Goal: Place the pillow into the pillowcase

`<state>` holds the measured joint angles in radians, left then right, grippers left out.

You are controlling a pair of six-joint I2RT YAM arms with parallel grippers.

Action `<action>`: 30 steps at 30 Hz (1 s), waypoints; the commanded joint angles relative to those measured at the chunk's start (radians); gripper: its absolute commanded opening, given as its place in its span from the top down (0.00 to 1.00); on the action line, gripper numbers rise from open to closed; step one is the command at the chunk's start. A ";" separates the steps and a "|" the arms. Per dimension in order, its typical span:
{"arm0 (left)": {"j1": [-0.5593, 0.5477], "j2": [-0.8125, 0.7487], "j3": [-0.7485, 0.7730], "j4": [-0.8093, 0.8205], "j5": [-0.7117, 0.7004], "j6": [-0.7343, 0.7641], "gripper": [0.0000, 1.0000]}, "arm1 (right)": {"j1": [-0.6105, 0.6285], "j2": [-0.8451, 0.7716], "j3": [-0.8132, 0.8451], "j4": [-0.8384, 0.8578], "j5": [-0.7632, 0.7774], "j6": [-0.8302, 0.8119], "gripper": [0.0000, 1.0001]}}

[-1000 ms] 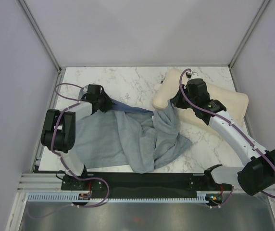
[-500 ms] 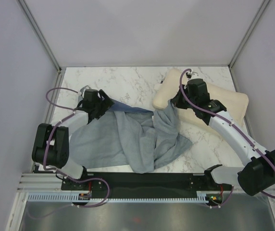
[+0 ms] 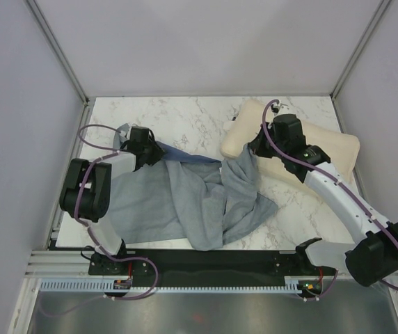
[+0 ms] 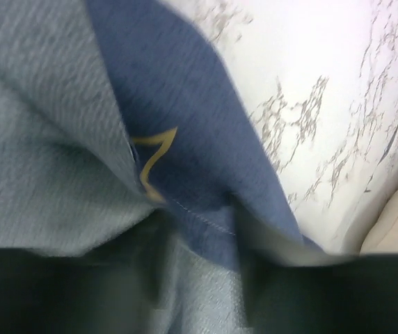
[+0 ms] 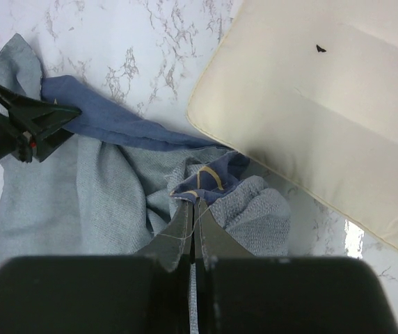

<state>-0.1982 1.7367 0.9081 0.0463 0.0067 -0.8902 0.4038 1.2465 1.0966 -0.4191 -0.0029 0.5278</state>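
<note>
The pillowcase (image 3: 178,202) lies crumpled on the marble table, pale grey-blue inner side up, with a dark blue edge strip running between my two grippers. My left gripper (image 3: 156,152) is closing on its left end. In the left wrist view the dark blue cloth (image 4: 185,104) with a gold outline runs down between the jaws (image 4: 199,236). My right gripper (image 3: 253,150) is shut on a bunched fold of the case (image 5: 255,209), fingertips together (image 5: 197,203). The cream pillow (image 3: 328,142) lies at the back right, partly under my right arm, also in the right wrist view (image 5: 324,104).
The marble table top (image 3: 185,118) is bounded by pale walls at the back and sides. A black base rail (image 3: 213,268) runs along the near edge. My left gripper's black fingers (image 5: 42,120) show in the right wrist view.
My left arm's elbow swung out to the left and came back; its gripper stayed on the cloth edge. The right arm and pillow hardly moved.
</note>
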 commanded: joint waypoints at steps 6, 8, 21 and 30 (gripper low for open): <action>0.094 0.060 0.224 -0.017 -0.056 0.025 0.98 | 0.000 -0.036 0.014 -0.001 0.006 -0.008 1.00; 0.153 0.023 0.236 -0.017 -0.056 0.025 0.98 | 0.000 -0.024 -0.004 0.002 -0.020 -0.011 1.00; 0.338 -0.327 0.100 -0.247 -0.280 0.138 0.98 | 0.158 0.253 0.114 0.115 -0.077 0.005 1.00; 0.356 0.035 0.445 -0.286 -0.194 0.083 0.98 | 0.057 0.545 0.483 0.074 0.009 -0.009 1.00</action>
<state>0.1501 1.6817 1.2400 -0.2207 -0.1791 -0.7952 0.5323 1.7184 1.4685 -0.3588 -0.0170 0.5102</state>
